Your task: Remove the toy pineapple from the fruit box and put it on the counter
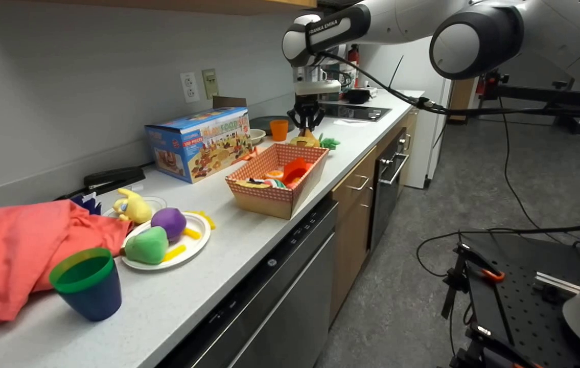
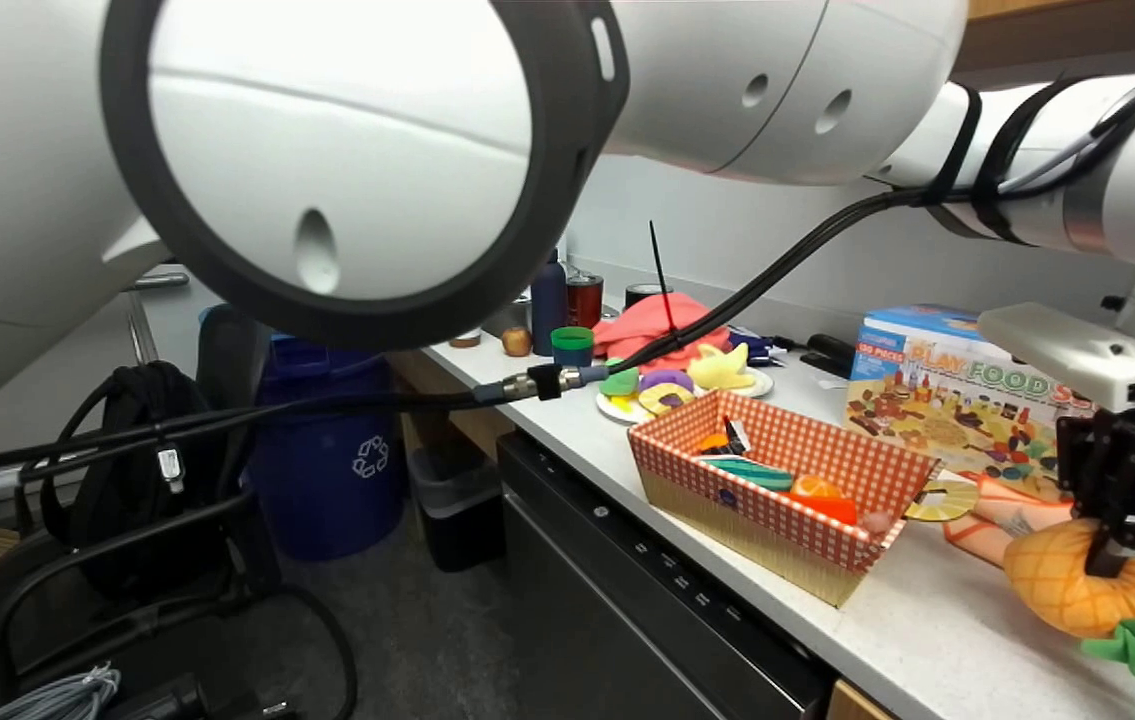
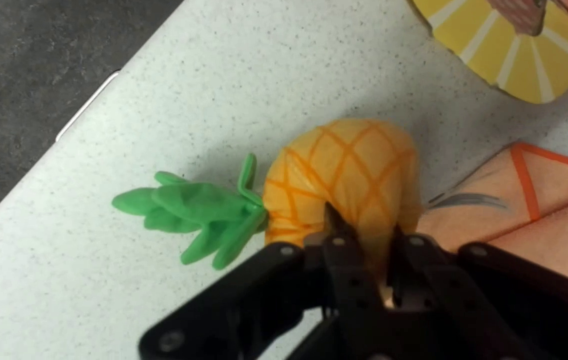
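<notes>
The toy pineapple [image 3: 349, 160] is a soft orange-yellow fruit with green leaves. It is outside the fruit box, over the counter [image 3: 53, 250]. My gripper [image 3: 364, 220] is shut on its body, and the fabric bulges around the fingers. In an exterior view the gripper [image 2: 1112, 555] comes down from above and the pineapple [image 2: 1042, 575] is at or just above the counter surface; I cannot tell if it touches. The fruit box [image 2: 727, 520], with red-white checked lining, stands beside it and holds several toy foods. In an exterior view the pineapple [image 1: 308, 135] is partly hidden behind the box [image 1: 261, 204].
A yellow slice ring [image 3: 539, 70] sits at the box's end. A flat pinkish piece with orange edges [image 3: 479, 215] lies beside the pineapple. A blue printed box [image 1: 218, 140] stands by the wall, near an orange cup [image 1: 279, 130]. The counter's front edge is near the leaves.
</notes>
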Controlling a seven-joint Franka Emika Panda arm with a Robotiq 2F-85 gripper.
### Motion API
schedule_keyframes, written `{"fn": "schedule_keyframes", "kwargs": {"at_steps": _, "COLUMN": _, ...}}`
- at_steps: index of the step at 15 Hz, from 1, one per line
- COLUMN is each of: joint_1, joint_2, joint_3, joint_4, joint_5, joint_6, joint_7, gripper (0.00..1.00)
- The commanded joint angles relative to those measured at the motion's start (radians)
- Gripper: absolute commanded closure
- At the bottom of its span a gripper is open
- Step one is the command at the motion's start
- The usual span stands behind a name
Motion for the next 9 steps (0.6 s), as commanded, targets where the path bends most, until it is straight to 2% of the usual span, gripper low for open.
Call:
{"fn": "schedule_keyframes", "kwargs": {"at_steps": 1, "joint_1": -0.020, "joint_2": 0.033, "joint_3": 0.016, "joint_4": 0.080, "joint_5": 0.011, "joint_6": -0.006, "joint_7": -0.043, "gripper": 0.96}}
{"fn": "schedule_keyframes", "kwargs": {"at_steps": 4, "joint_1": -0.027, "joint_2": 0.028, "joint_3": 0.029, "joint_4": 0.085, "joint_5": 0.013, "joint_6": -0.014, "joint_7": -0.116, "gripper": 0.96}}
{"fn": "schedule_keyframes", "kwargs": {"at_steps": 5, "joint_1": -0.028, "joint_2": 0.028, "joint_3": 0.031, "joint_4": 0.086, "joint_5": 0.011, "joint_6": -0.018, "joint_7": -0.146, "gripper": 0.59}}
{"fn": "schedule_keyframes", "kwargs": {"at_steps": 6, "joint_1": -0.048, "joint_2": 0.028, "joint_3": 0.032, "joint_4": 0.102, "joint_5": 0.012, "joint_6": -0.031, "joint_7": -0.188, "gripper": 0.58}}
{"fn": "schedule_keyframes", "kwargs": {"at_steps": 9, "joint_1": -0.066, "joint_2": 0.028, "joint_3": 0.030, "joint_4": 0.112, "joint_5": 0.012, "joint_6": -0.036, "joint_7": -0.259, "gripper": 0.35}}
